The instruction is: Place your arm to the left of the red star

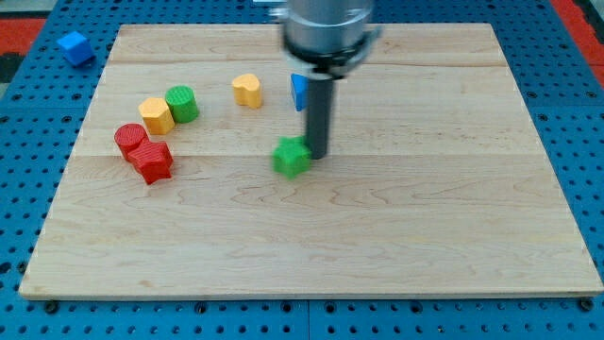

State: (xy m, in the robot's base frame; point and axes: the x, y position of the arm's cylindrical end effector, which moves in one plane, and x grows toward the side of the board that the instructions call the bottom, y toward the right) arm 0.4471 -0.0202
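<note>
Rod tip [318, 155] down on the pale wooden board [425, 227], just right of the green star-shaped block [293, 157] and touching or nearly touching it. No pincer on this arm, only a straight dark rod, so nothing to open or clench.

Red star-shaped block [152, 161] near the board's left side, well apart from the tip, with the red cylinder [130, 140] pressed against its upper left. Above those, yellow hexagonal block [156, 115] and green cylinder [181, 103] side by side. Yellow heart-shaped block [247, 90] further right; blue block [298, 92] partly hidden behind the rod, shape unclear.

Narrow strip of bare wood between the star and the board's left edge. Wide bare wood across the view's bottom and whole right half. Blue cube [74, 47] off the board, on the blue perforated surface [28, 170] at the view's top left.
</note>
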